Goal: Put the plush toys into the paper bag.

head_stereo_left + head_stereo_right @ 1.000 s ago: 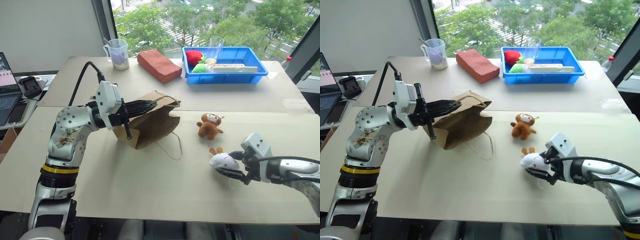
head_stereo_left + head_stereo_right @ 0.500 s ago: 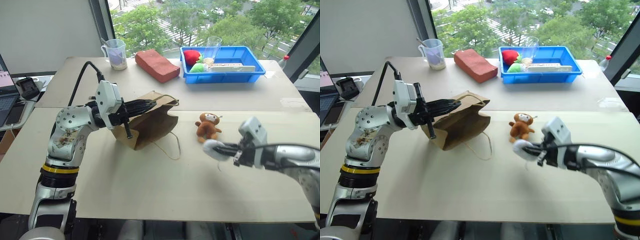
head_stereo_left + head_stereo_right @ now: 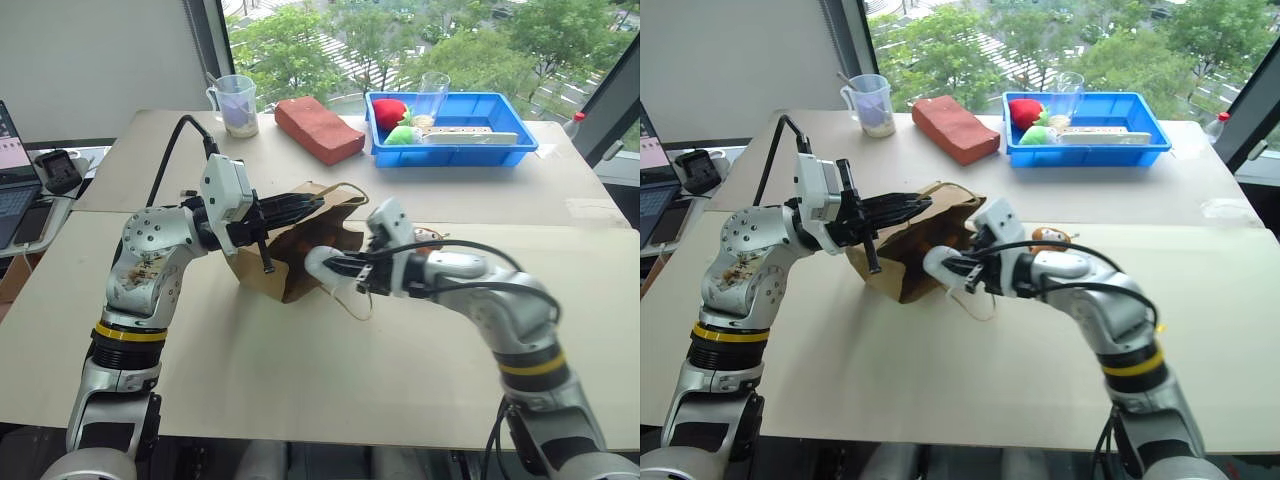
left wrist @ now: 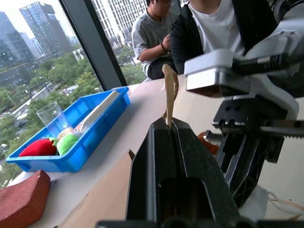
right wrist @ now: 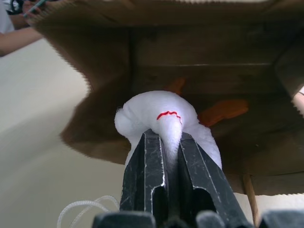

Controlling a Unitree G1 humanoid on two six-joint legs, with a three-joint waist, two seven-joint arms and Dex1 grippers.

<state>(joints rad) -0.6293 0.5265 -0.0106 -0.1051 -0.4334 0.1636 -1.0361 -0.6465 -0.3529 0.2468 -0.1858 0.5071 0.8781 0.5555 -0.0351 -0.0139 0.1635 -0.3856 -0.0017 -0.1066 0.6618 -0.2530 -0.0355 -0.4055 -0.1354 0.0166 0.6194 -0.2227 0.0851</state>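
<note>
Left fingers [image 4: 171, 137] pinch paper bag [image 3: 300, 262] rim; right fingers [image 5: 164, 161] grip white bunny [image 5: 161, 118] at its mouth.

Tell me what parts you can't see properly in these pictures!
- Brown monkey-like plush toy, right eye view: mostly hidden behind the right gripper and its arm.
- White bunny-like plush toy, right wrist view: lower part covered by the black fingers.
- Brown kraft paper bag, left eye view: its inside is hidden by its own wall.
- Orange shapes inside the bag, right wrist view: too shadowed to identify.

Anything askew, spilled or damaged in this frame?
Only the brown kraft paper bag: it lies tipped on its side, its rim pinched in the left hand, mouth toward the white bunny plush toy in the right hand. Nothing spilled.
</note>
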